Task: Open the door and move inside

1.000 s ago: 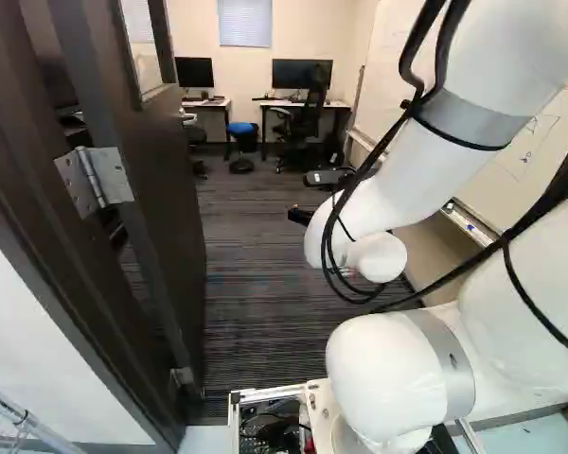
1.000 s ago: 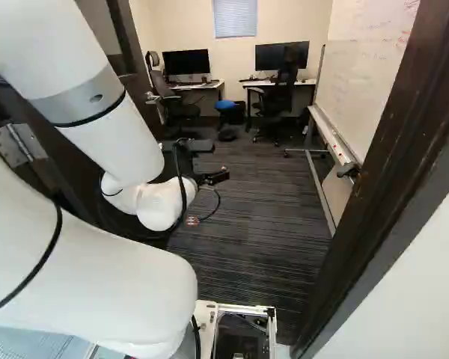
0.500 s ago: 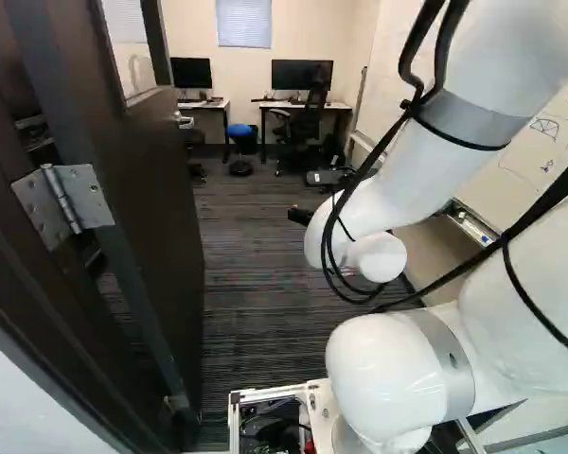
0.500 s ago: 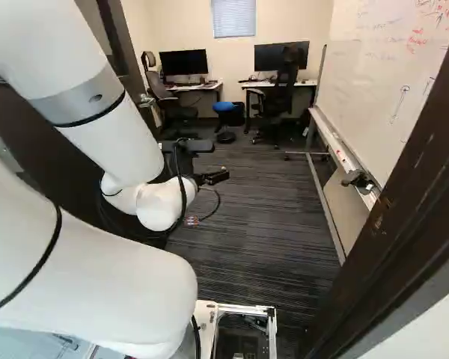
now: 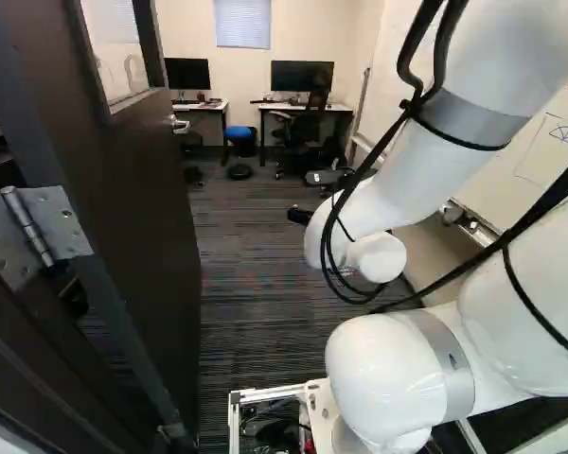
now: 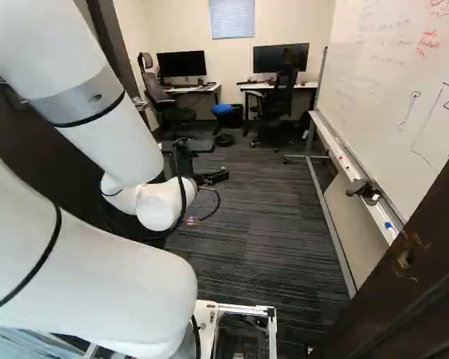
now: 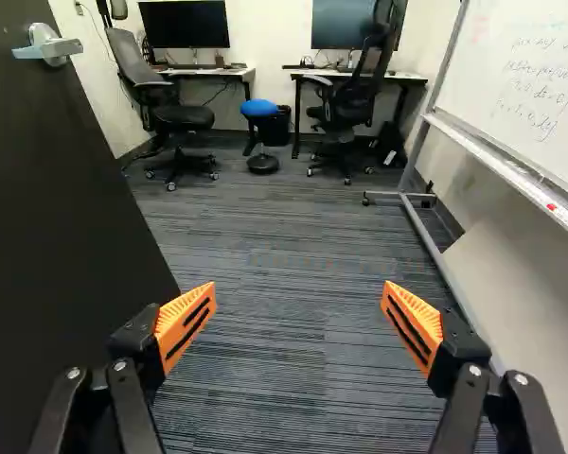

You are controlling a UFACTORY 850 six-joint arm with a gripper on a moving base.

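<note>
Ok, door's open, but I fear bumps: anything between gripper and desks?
Nothing visible on the carpet just ahead of the gripper; farther in, two chairs stand before the desks, a blue stool between the chairs.

The white arm (image 6: 116,142) bends above its lowest joint (image 5: 388,378), the forearm (image 5: 407,180) sloping down and forward to a rounded wrist (image 5: 377,257). The black gripper (image 6: 214,177) points ahead, its two fingers (image 7: 147,345) standing wide apart, orange pads (image 7: 186,322) facing each other across the gap
</note>
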